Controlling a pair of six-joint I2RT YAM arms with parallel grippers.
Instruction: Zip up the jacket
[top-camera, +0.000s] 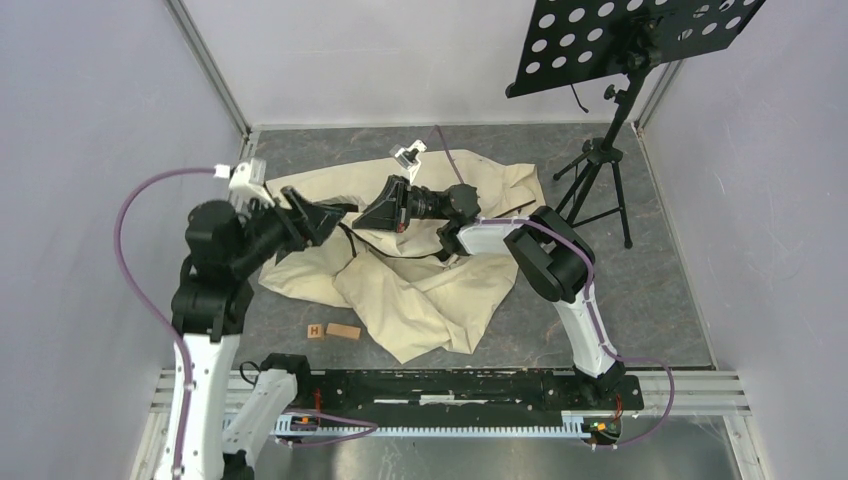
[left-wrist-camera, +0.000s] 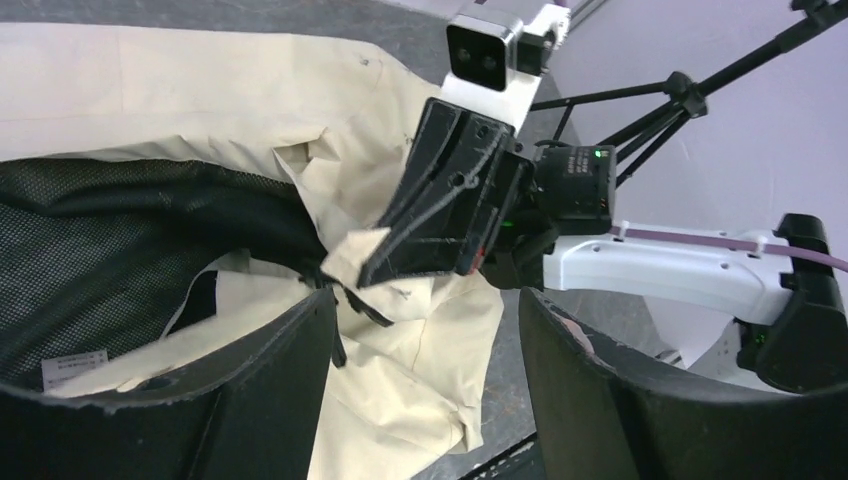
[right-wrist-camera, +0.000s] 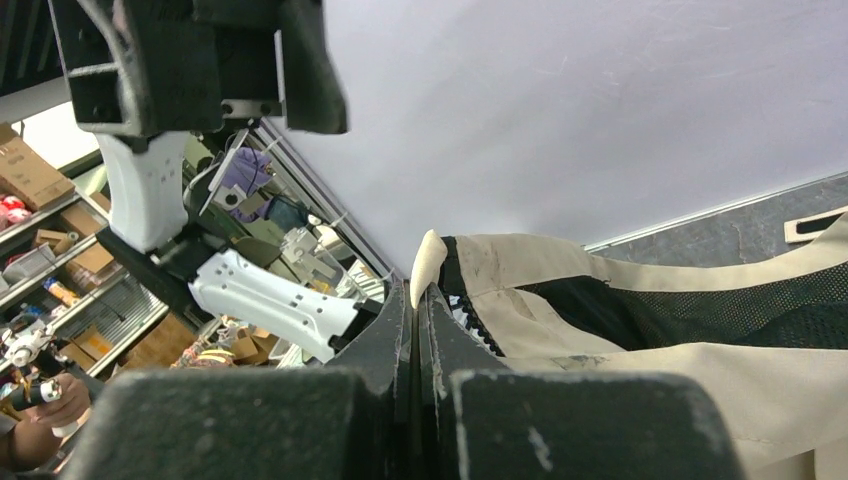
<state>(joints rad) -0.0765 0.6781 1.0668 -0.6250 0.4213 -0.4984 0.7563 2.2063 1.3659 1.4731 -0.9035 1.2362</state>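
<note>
- Top view: the jacket lies crumpled and unzipped in the middle of the grey surface. The left hand and the right hand meet over its upper middle. Counted: one jacket, two hands, two small wooden blocks below the jacket's left side, and one tripod stand at upper right.
- Left wrist view: the left hand gapes wide with nothing between its fingers. The jacket fills the left half of the frame, its dark mesh lining exposed. At centre the right hand pinches a cream corner of the front edge.
- Right wrist view: the right hand is clamped tight on a cream tip of the jacket, with the zipper teeth just beside its fingers.
- To do this step well, the left hand should probably take the opposite front edge while the right keeps its edge taut, so the two zipper halves line up. No slider can be made out.
</note>
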